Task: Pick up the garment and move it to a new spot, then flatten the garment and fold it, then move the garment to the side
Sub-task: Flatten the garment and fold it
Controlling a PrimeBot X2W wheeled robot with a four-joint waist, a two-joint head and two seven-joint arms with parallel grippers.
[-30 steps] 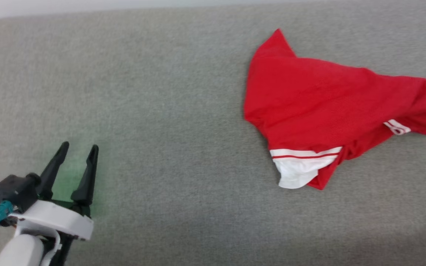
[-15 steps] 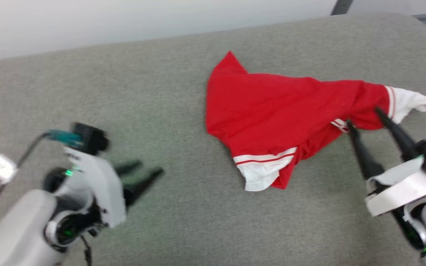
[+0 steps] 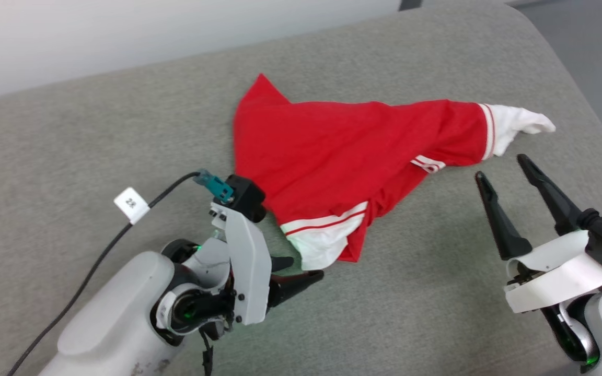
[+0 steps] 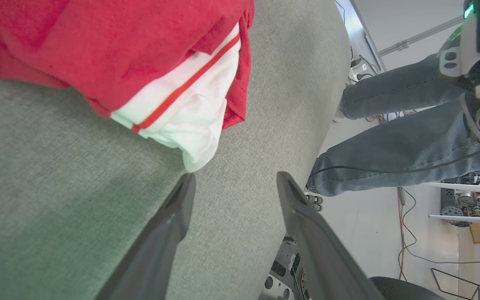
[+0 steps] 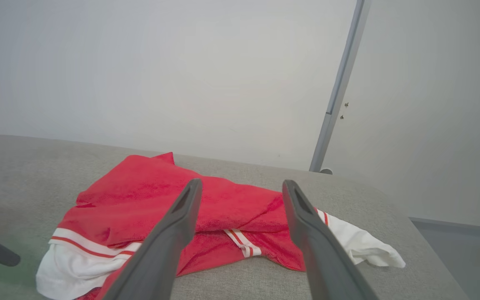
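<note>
The garment (image 3: 332, 151) is showing soft, matt red and white cloth. The upholstered surface (image 3: 97, 130) is looking coarse-woven, matt grey. The left pincer (image 3: 308, 266) and right pincer (image 3: 502, 168) are showing smooth, matt dark plastic fingers (image 5: 173, 233) and glossy white shells (image 3: 557, 271).

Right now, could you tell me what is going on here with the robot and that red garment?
The robot is setting up to pick up the garment, which lies crumpled on the grey cushioned surface. Its left gripper is open, fingertips right beside the near white cuff. Its right gripper is open too, poised near the other white cuff but apart from it. Neither holds anything yet. A person's legs in jeans are close by the surface's edge.
</note>
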